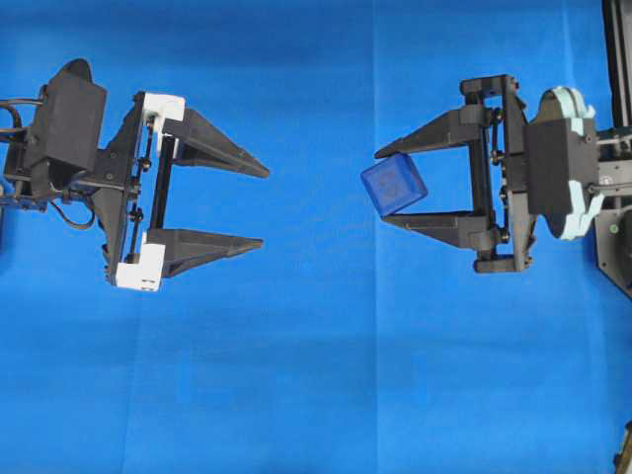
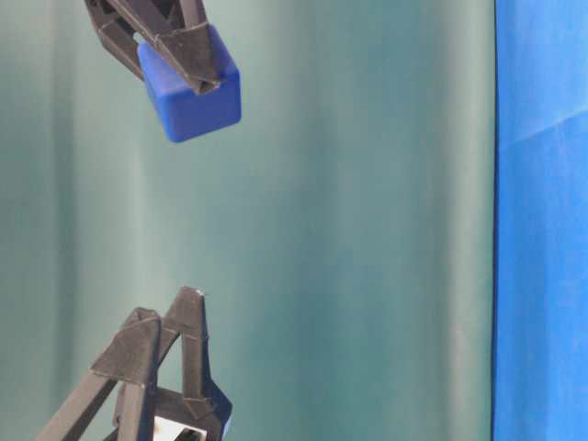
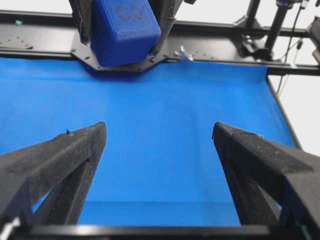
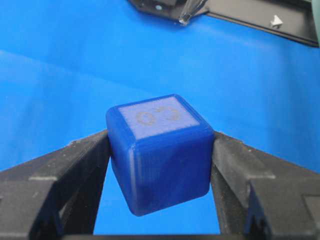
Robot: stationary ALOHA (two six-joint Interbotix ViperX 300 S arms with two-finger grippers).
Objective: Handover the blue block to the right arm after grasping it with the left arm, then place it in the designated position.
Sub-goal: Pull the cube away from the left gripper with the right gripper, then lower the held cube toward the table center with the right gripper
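Overhead view: left arm (image 1: 74,158) at the left of the frame, its gripper (image 1: 264,205) pointing right, jaws spread wide with nothing between them. Right arm (image 1: 563,163) at the right edge, its gripper (image 1: 380,186) pointing left, jaws closed about halfway on the blue block (image 1: 394,186), one finger on each opposite side. The block sits tilted at the fingertips, right of centre, well apart from the left fingertips. Bright blue cloth (image 1: 316,375) covers the surface.

Table-level view: block (image 2: 190,87) at the upper left, pinched at the tips of the right gripper (image 2: 184,64), clear of the cloth (image 2: 542,276). Left gripper (image 2: 170,322) at the lower left, empty.

Left wrist view: both left fingers (image 3: 60,160) in the lower corners, far apart (only cloth (image 3: 160,150) seen between). Block (image 3: 125,30) at top centre, held by the right gripper (image 3: 122,37), faint round marks on one face.

Right wrist view: block (image 4: 159,152) fills the centre, both right fingers (image 4: 75,165) pressed against its sides; marked face upward.
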